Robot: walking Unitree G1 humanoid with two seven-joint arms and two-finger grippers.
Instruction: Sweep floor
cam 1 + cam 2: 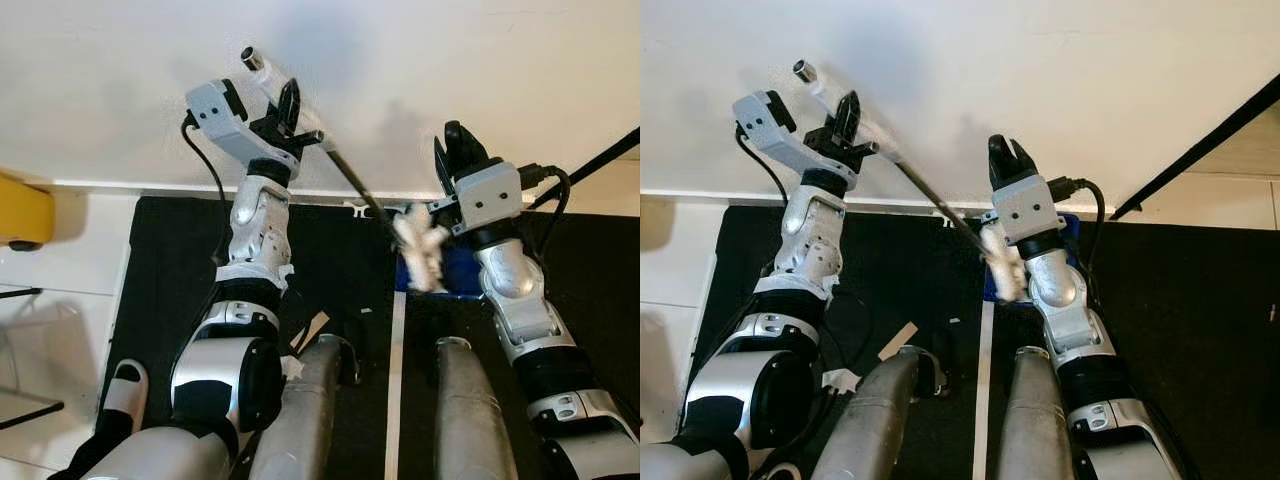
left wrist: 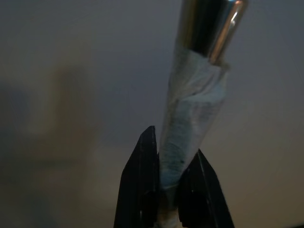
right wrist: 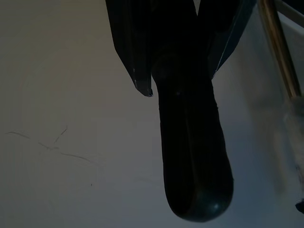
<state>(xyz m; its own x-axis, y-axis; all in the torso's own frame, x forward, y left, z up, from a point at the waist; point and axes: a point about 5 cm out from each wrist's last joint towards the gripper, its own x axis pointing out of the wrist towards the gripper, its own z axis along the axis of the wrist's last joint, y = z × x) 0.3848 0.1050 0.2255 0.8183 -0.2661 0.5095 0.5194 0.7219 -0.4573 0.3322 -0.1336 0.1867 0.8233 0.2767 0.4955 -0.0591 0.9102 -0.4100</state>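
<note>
Both grippers raised against a white wall [image 1: 450, 60], above a black mat [image 1: 170, 260].
The left gripper [image 1: 289, 112] is clenching the taped broom handle [image 2: 190, 123], whose rod is slanting down toward the blue dustpan [image 1: 462, 272]. The right gripper [image 1: 1006, 155] is grasping a dark handle [image 3: 194, 156].

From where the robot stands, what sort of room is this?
Probably a room in a home, seen close to a wall: a plain white wall, a black mat on pale floor tiles, and a broom handle in the left gripper.
</note>
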